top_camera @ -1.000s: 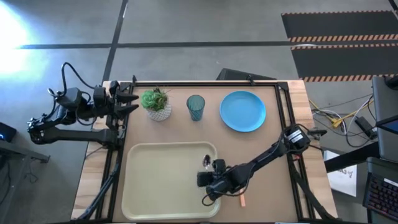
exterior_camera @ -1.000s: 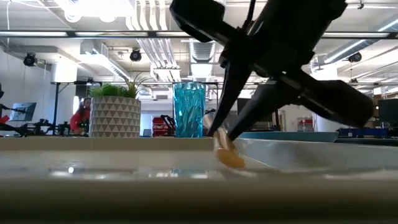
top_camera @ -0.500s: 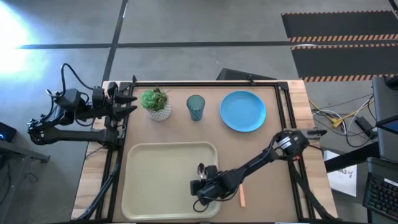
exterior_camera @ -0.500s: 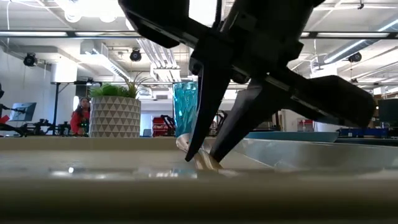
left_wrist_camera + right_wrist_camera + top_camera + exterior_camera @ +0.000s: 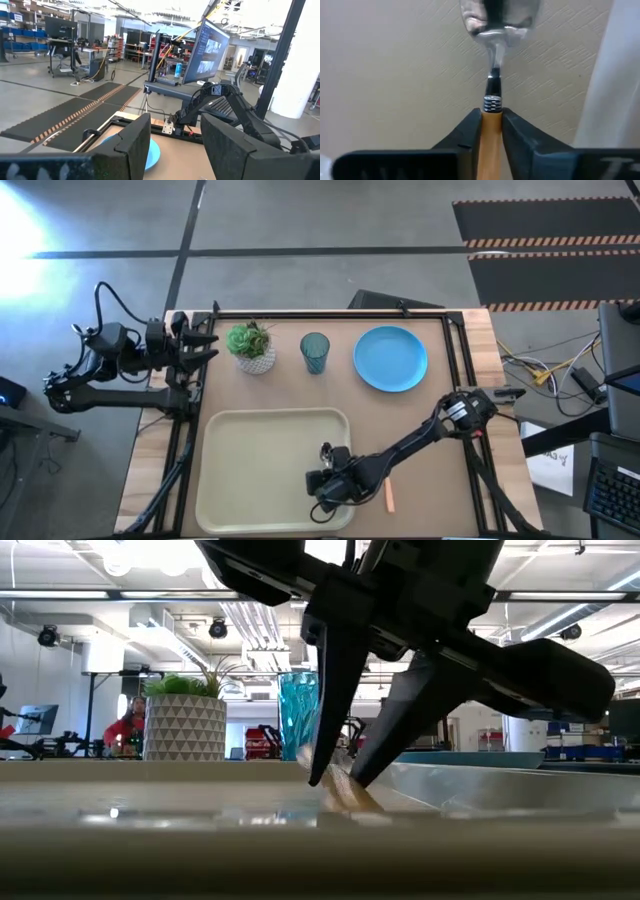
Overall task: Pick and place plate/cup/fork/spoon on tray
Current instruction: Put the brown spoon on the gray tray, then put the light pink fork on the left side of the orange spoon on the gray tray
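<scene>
My right gripper (image 5: 328,467) is low over the near right part of the cream tray (image 5: 230,470), shut on the spoon (image 5: 492,75). The spoon's silver bowl (image 5: 325,449) points toward the far edge. The orange-handled fork (image 5: 388,496) lies on the table just right of the tray. The blue plate (image 5: 390,358) and the teal cup (image 5: 314,352) stand at the far side. My left gripper (image 5: 205,345) waits, open and empty, at the far left edge. My right gripper pinches the spoon's pale orange handle (image 5: 491,127) between its two fingers, just behind the metal collar. The fingers (image 5: 328,755) slant down from above and lie along the handle. The spoon is tilted over the tray floor (image 5: 345,792); whether it touches the floor I cannot tell.
A white pot with a green plant (image 5: 252,346) stands at the far left, next to the cup. Black frame rails (image 5: 455,350) run along the table's sides. The tray's raised rim (image 5: 349,430) lies between the spoon and the fork.
My right gripper has carried the spoon toward the table's left and a little toward the near edge, from the tray's right rim to over the tray floor. It has stayed shut on the handle and has hardly moved in the last half second.
</scene>
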You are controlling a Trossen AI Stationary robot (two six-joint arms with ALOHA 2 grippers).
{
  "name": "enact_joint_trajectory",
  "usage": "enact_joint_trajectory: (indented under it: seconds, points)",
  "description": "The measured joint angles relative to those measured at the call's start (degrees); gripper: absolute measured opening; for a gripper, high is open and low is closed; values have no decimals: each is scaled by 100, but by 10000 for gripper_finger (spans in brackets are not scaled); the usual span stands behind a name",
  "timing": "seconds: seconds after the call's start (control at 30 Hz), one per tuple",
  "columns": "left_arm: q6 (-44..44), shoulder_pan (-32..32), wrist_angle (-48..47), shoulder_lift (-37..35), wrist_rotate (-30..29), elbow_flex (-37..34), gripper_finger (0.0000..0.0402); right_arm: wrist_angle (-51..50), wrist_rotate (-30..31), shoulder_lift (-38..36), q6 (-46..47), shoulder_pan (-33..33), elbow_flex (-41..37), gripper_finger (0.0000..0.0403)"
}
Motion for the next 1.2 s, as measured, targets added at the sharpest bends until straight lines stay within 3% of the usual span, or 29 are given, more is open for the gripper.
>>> enact_joint_trajectory:
  seconds: [0.2, 0.5, 0.77, 0.97, 1.2]
  points:
    - [-2, -1, 0, 0, 0, 0, 157, 4, 1, -4, -16, 0, 0, 121]
    - [1, 0, 0, 7, 2, 0, 157, -116, 17, -271, -342, 0, 0, 112]
    - [1, 0, -4, 0, 5, 0, 157, -1015, -357, -696, -473, 54, 0, 117]
    - [1, 1, -178, -4, 5, 0, 157, -1939, -845, -953, 24, 267, 0, 125]
    - [2, -2, -163, -9, 4, 0, 157, -2277, -1017, -1009, 898, 693, 0, 127]
